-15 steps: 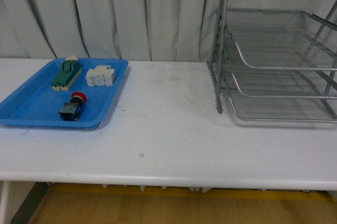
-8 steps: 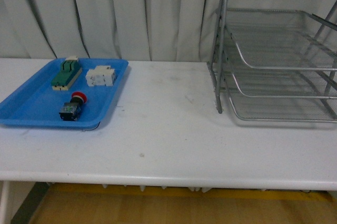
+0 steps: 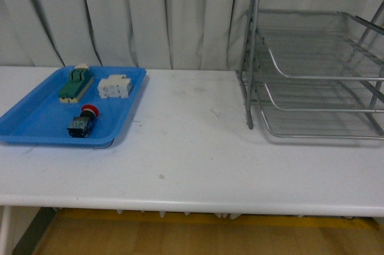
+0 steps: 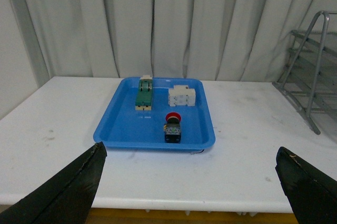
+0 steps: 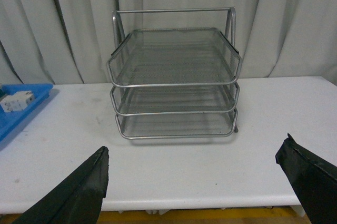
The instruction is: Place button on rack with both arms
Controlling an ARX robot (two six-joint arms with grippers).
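The rack (image 3: 250, 57) is silver metal, fine wire mesh in smooth tubular framing with a dull sheen. The blue tray (image 3: 36, 117) is smooth plastic, faintly glossy. The white surface (image 3: 192, 147) looks matt and lightly smudged. The curtain (image 3: 150, 15) is pale pleated cloth. The button (image 3: 81, 122) has a red plastic cap. The left gripper (image 4: 190, 150) and right gripper (image 5: 195, 145) have matt black fingers.

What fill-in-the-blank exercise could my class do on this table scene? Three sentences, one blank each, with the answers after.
1. The button lies in the ____ tray.
2. The rack has ____ wire-mesh tiers, and none holds the button yet.
3. The left gripper and the right gripper both stand ____, holding nothing.

Missing words: blue; three; open.
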